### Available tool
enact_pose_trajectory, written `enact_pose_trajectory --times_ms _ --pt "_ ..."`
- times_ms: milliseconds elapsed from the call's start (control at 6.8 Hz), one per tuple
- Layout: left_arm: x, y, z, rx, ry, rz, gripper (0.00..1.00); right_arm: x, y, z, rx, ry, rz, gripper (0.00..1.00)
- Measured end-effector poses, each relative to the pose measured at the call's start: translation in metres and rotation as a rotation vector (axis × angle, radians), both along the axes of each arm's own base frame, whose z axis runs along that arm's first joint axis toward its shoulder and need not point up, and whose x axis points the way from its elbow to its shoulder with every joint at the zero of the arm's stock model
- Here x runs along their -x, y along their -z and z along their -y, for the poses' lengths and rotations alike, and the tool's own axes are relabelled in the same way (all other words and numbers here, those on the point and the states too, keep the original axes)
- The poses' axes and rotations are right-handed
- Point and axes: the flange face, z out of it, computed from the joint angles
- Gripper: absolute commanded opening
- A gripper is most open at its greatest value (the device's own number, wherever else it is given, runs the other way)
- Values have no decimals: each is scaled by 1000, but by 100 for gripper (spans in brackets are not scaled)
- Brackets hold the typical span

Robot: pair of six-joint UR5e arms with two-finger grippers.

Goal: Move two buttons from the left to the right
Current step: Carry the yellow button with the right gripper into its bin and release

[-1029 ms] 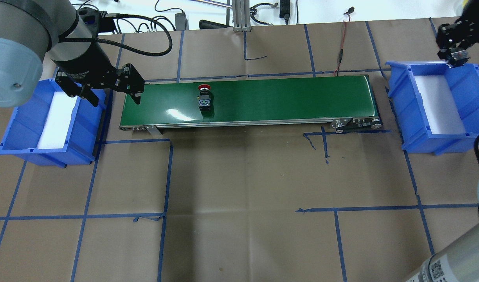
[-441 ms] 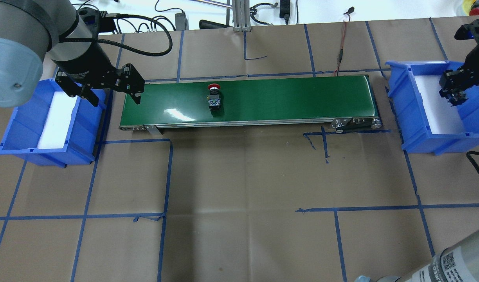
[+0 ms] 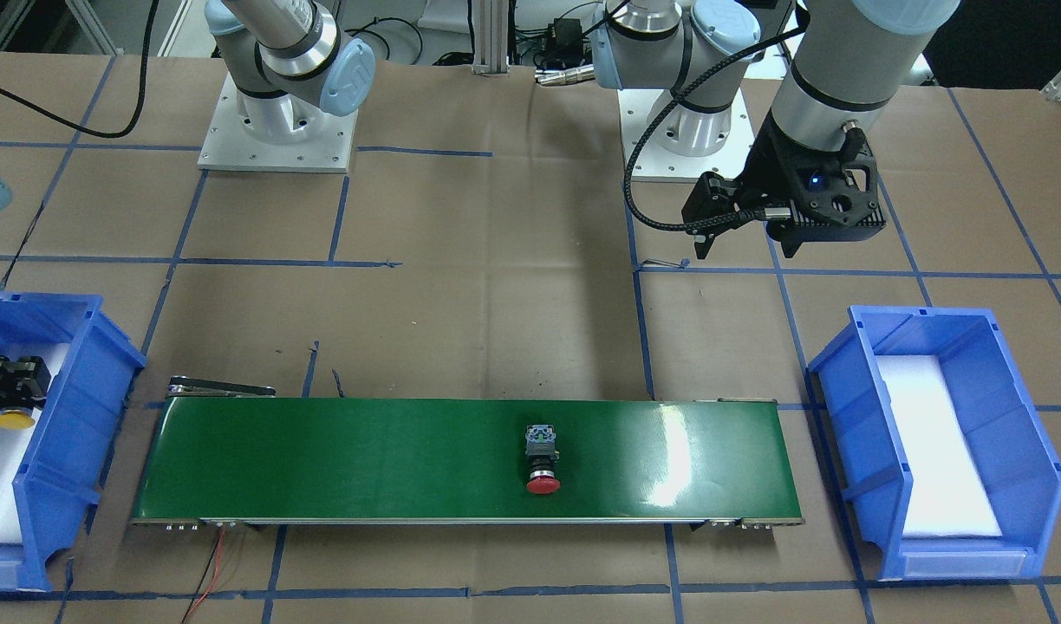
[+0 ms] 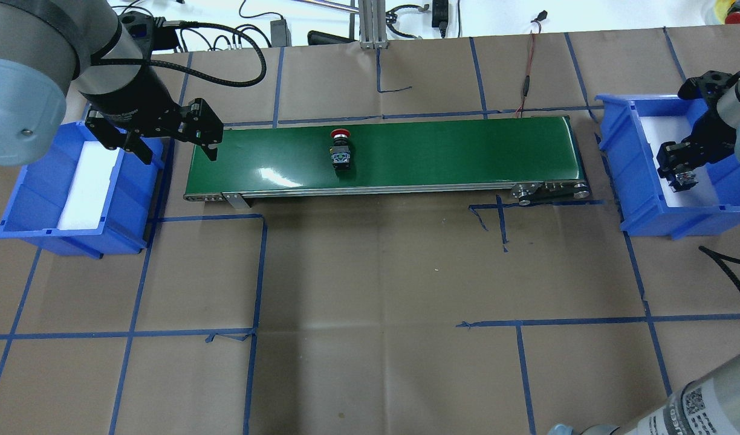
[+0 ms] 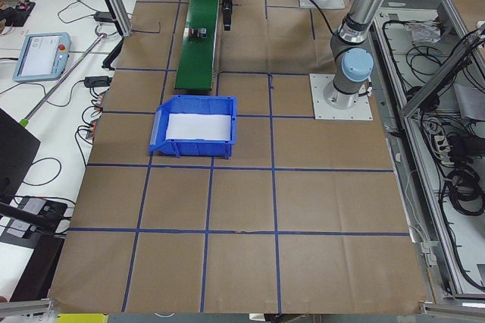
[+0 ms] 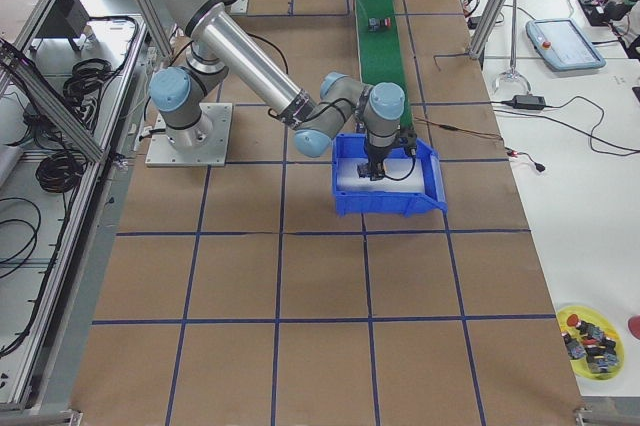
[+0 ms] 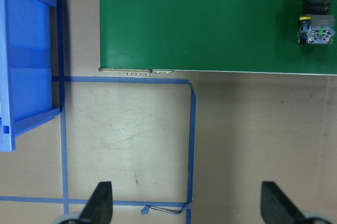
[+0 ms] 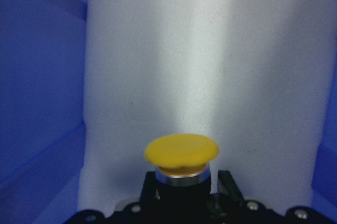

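Yellow-capped button (image 8: 181,153) is clamped by its dark body in the right hand (image 4: 683,179), which hangs inside the right bin (image 4: 660,219) at the right edge of the overhead view, cap aimed sideways above the white foam liner. The step in hand is judged to be deposit of the first button. The next move calls for a short descent, then parting the fingers so the button settles on the foam without bouncing. The red-capped button (image 4: 341,152) lies on its side on the green conveyor belt (image 4: 454,151), left of centre in the overhead view, and has yet to be collected. The left hand (image 7: 188,208) hovers with fingers wide apart and empty above the counter, between the belt's end and the left bin (image 4: 31,181). A code label (image 4: 690,399) on the right arm, lower right of the overhead view, is too small to read.
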Motion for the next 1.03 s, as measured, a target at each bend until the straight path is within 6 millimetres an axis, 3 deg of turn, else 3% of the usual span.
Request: enact_pose_trajectory --times_ms 294,735,1029 --pt "0 0 0 0 1 0 100 2 12 -10 -21 10 -1 97" --pt "0 1 0 -1 0 0 100 0 17 -16 -40 14 4 99" --pt "0 0 0 -1 0 0 100 8 -10 -4 -9 14 -16 99"
